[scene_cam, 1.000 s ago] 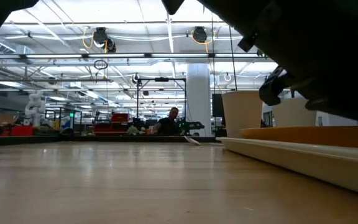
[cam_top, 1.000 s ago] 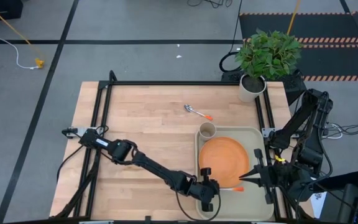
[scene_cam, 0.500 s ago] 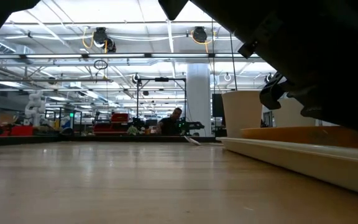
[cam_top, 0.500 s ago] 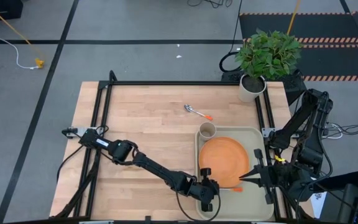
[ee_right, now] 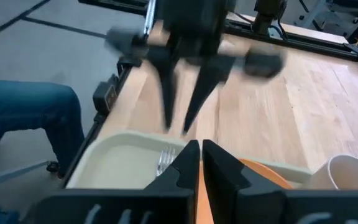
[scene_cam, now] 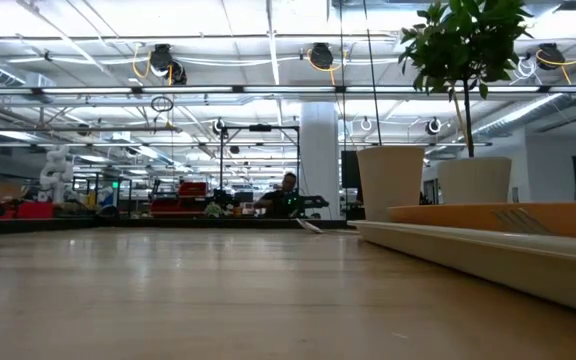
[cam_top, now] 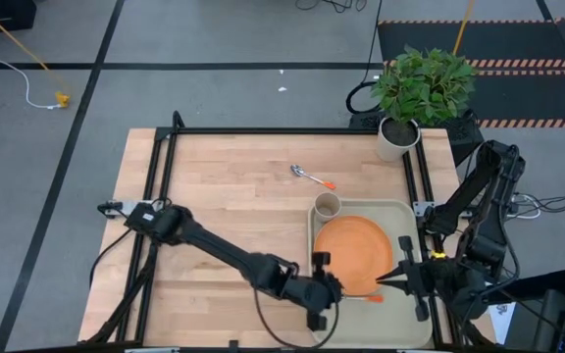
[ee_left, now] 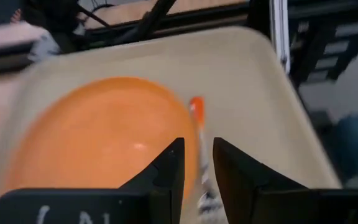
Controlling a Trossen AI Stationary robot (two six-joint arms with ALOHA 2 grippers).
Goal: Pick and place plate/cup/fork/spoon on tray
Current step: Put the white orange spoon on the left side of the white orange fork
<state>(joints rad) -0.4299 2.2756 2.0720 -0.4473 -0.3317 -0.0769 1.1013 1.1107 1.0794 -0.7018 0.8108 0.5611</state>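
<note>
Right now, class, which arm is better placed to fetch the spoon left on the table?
Probably left. The spoon lies on bare wood beyond the tray; the left gripper is open, nearer the table's middle, while the right gripper waits shut.

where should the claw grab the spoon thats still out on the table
Take the spoon by its thin metal neck, between the bowl and the orange handle end, coming straight down from above. It lies flat and alone on the bare wood, slanted across the table, so the fingers should straddle the shaft crosswise. The cup on the tray sits close, so approach from the open far side.
</note>
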